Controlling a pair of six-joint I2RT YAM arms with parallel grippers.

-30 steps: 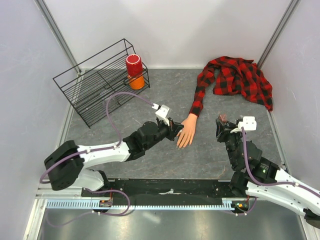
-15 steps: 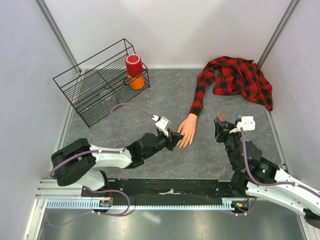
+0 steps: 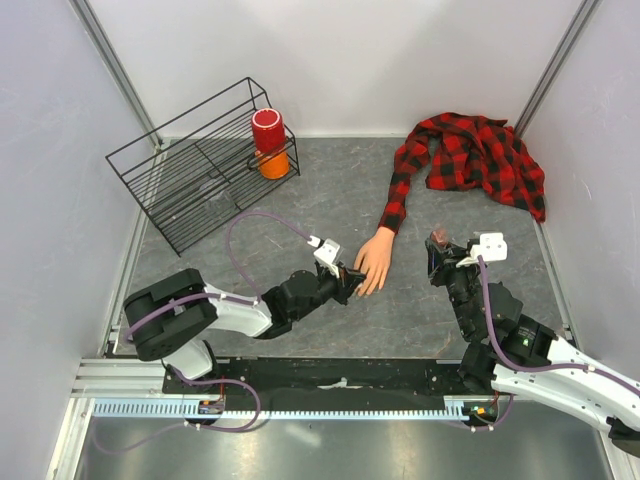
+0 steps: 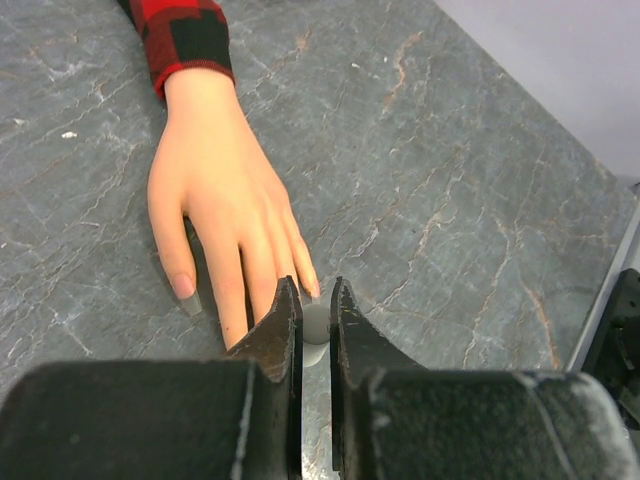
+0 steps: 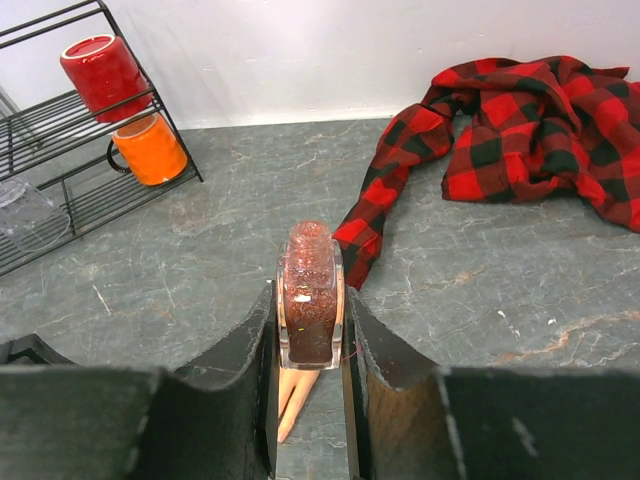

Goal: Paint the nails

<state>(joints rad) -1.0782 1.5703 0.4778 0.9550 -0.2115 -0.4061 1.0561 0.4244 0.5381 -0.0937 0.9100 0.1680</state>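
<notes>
The pale mannequin hand (image 3: pixel 375 262) lies palm down on the grey table, coming out of a red-and-black plaid sleeve (image 3: pixel 395 205). In the left wrist view its nails show at the fingertips, the thumb nail (image 4: pixel 184 287) clearest. My left gripper (image 3: pixel 350 283) sits at the fingertips (image 4: pixel 311 292), shut on a small white brush cap (image 4: pixel 315 325); the brush itself is hidden. My right gripper (image 3: pixel 440 252) stands to the right of the hand and is shut on an open, upright bottle of red glitter polish (image 5: pixel 311 295).
A black wire rack (image 3: pixel 190 170) at the back left holds a red cup (image 3: pixel 267 128), an orange cup (image 3: pixel 273 163) and a clear glass (image 5: pixel 25 215). The rest of the plaid shirt (image 3: pixel 480 155) is heaped at the back right.
My left gripper has moved lower, staying at the fingertips. My right gripper with the bottle has barely shifted.
</notes>
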